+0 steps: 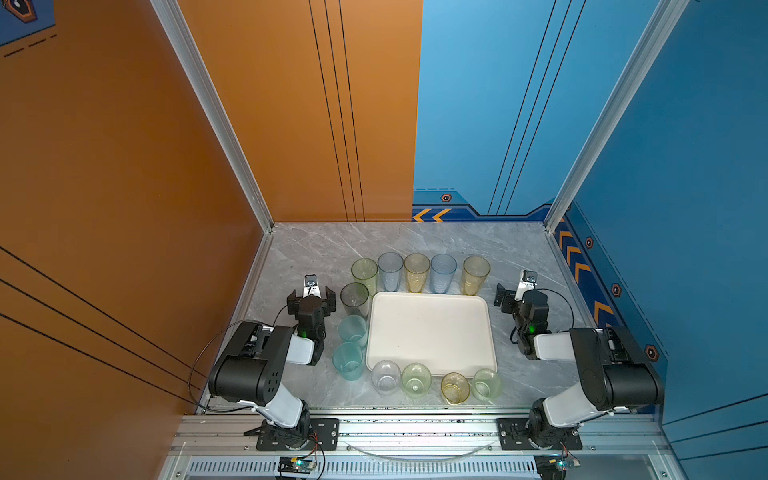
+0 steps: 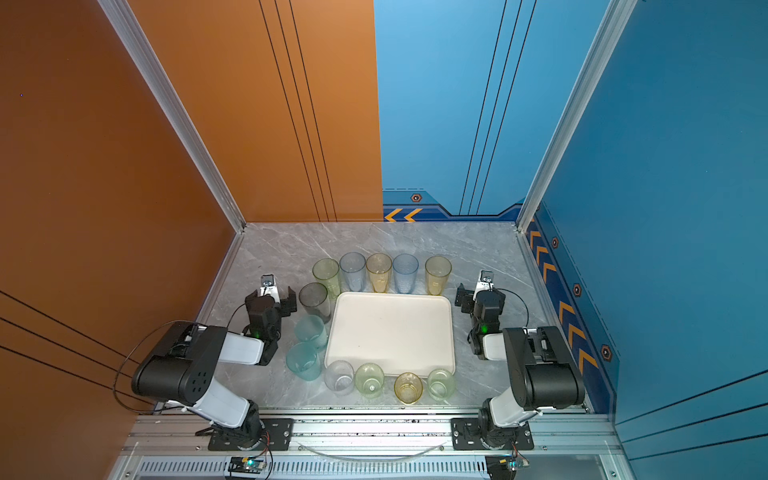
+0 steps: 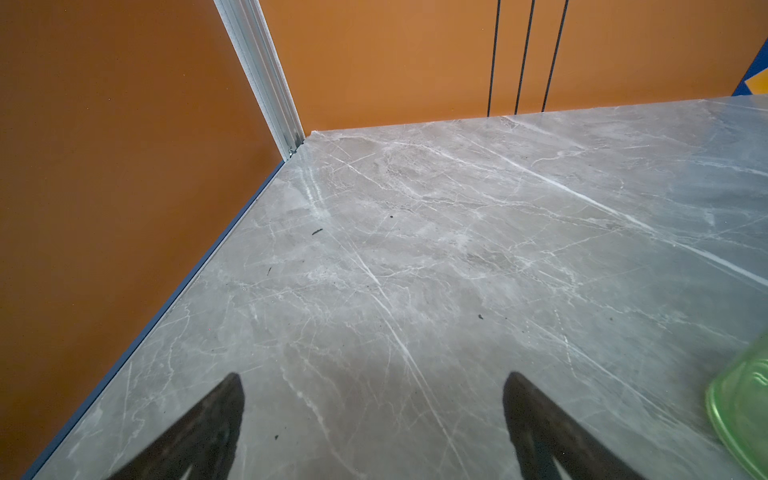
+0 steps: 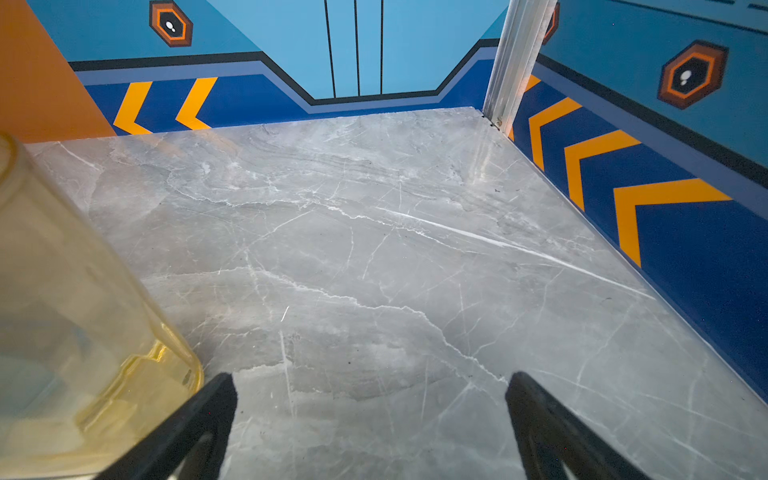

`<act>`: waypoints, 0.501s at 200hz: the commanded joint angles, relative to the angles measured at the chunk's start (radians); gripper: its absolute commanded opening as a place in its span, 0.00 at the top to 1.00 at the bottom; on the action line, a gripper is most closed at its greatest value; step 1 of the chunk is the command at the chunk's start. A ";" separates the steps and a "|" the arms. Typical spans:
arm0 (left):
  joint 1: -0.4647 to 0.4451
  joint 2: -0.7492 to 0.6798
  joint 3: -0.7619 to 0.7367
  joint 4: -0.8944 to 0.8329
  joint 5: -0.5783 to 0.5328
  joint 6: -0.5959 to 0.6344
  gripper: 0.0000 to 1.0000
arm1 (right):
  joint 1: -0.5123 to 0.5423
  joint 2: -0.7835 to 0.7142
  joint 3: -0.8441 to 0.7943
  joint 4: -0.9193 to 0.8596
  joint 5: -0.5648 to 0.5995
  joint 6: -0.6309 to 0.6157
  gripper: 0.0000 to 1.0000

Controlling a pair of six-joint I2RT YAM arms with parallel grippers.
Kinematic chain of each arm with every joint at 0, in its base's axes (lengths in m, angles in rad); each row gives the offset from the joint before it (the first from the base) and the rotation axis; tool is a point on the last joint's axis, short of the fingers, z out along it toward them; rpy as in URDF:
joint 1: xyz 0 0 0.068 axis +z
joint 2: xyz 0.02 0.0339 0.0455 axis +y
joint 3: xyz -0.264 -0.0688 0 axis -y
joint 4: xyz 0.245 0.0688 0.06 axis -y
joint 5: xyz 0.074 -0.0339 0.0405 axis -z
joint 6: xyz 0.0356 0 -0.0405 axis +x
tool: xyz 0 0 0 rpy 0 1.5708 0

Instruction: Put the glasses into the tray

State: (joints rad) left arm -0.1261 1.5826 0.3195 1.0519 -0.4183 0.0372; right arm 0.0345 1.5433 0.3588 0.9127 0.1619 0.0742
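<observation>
Glasses point(image 1: 417, 272) upright, mouths up, ringing the tray point(image 1: 432, 328) on three sides, tray's long axis running from left gripper point(image 1: 311, 294) to right gripper point(image 1: 512, 296), both jaws wide and empty, yellow tumbler point(image 4: 75, 291) just beside the right jaws in the right wrist view, tray only in top views.

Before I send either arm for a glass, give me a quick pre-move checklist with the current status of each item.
1. Room in the tray: ok, nothing in it.
2. State of the left end effector: ok, open and empty.
3. State of the right end effector: ok, open and empty.
4. All glasses upright: ok, twelve stand on the table around the tray.
5. The smoky grey tumbler, nearest the left end effector, clear of neighbours: cannot tell, the green tumbler and teal tumbler stand very close.
6. Room around the tall yellow tumbler, nearest the right end effector: ok, a gap separates it from the blue tumbler.
</observation>
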 commanded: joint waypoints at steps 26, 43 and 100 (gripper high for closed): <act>0.000 0.002 0.011 0.011 0.013 0.005 0.02 | 0.006 0.004 0.009 0.006 0.018 -0.011 0.00; 0.000 0.002 0.011 0.011 0.012 0.005 0.02 | 0.006 0.005 0.011 0.006 0.018 -0.011 0.00; 0.013 -0.001 0.021 -0.015 0.041 -0.003 0.02 | 0.005 0.004 0.011 0.005 0.017 -0.010 0.00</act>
State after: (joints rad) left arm -0.1242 1.5826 0.3195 1.0512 -0.4107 0.0372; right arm 0.0345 1.5433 0.3588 0.9127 0.1619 0.0742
